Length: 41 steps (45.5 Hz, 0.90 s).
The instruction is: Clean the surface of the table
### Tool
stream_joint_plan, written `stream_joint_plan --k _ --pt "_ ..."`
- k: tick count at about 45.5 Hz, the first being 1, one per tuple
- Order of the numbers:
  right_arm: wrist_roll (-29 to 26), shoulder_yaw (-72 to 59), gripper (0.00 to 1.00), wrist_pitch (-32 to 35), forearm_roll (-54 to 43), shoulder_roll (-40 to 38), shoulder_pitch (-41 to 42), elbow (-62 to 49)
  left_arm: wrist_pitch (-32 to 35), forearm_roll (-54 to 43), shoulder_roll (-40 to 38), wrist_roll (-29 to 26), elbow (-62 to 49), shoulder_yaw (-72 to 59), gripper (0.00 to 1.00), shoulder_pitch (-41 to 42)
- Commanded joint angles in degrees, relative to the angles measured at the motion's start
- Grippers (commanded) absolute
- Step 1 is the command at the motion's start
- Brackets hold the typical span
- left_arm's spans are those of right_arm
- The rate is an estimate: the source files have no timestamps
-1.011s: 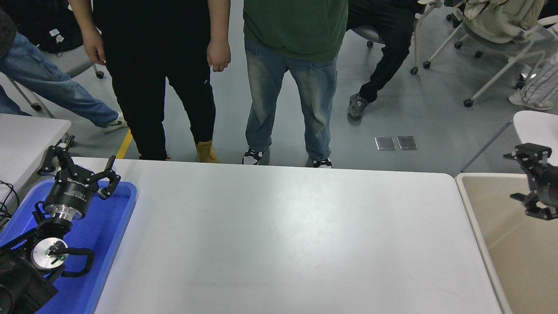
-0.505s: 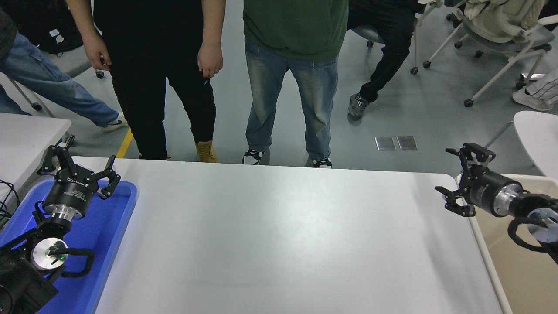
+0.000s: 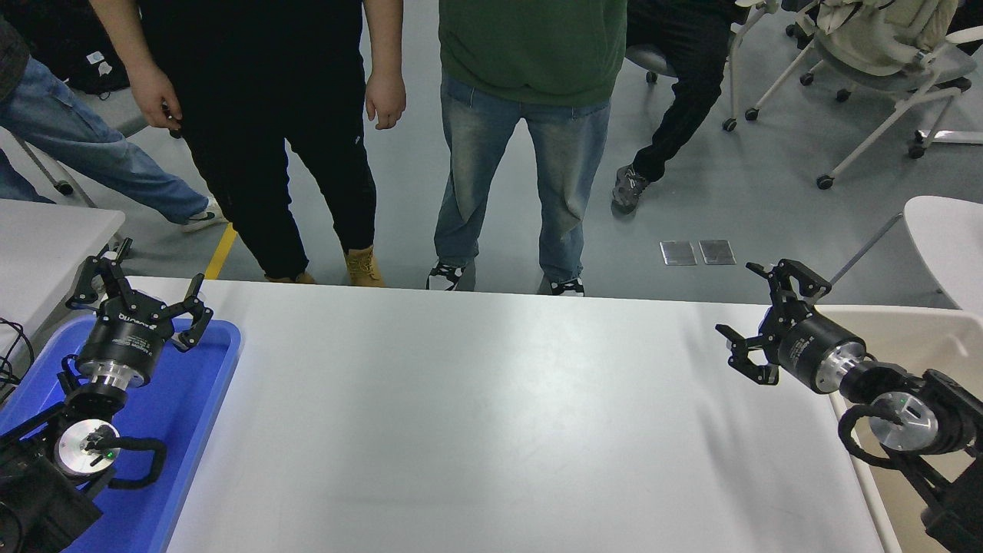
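Over the counter's right end: right gripper [image 3: 756, 322] in position, nothing held.

I have the right gripper above the table surface [image 3: 491, 415], near its far right corner, jaws apart and empty, angled toward the centre; I judge this staging for a pass across the white counter, which fills the middle of my view with no cloth or debris visible. The left gripper [image 3: 138, 296] is parked over the blue plastic tray [image 3: 207, 384] at lower left, jaws apart, clear of the work area. Lettering on its black body is too blurred to read. People stand along the far edge.
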Motion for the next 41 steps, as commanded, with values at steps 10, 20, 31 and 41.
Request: stream_joint_plan --k 10,20,31,41 --pt "0.4 1.4 1.00 0.3 1.5 1.4 -0.2 -0.3 0.0 0.0 0.0 0.0 0.0 0.0 1.00 0.0" --pt "0.4 4.4 1.00 9.7 7.2 1.2 -1.0 -0.7 0.0 0.0 0.0 -0.1 0.0 0.0 1.00 0.0" --pt "0.4 5.2 1.00 17.1 8.8 1.2 -3.6 -2.0 0.0 0.0 0.0 -0.1 0.0 0.0 1.00 0.0" --pt "0.4 5.3 1.00 16.3 8.8 1.4 -4.2 -2.7 0.0 0.0 0.0 -0.1 0.0 0.0 1.00 0.0"
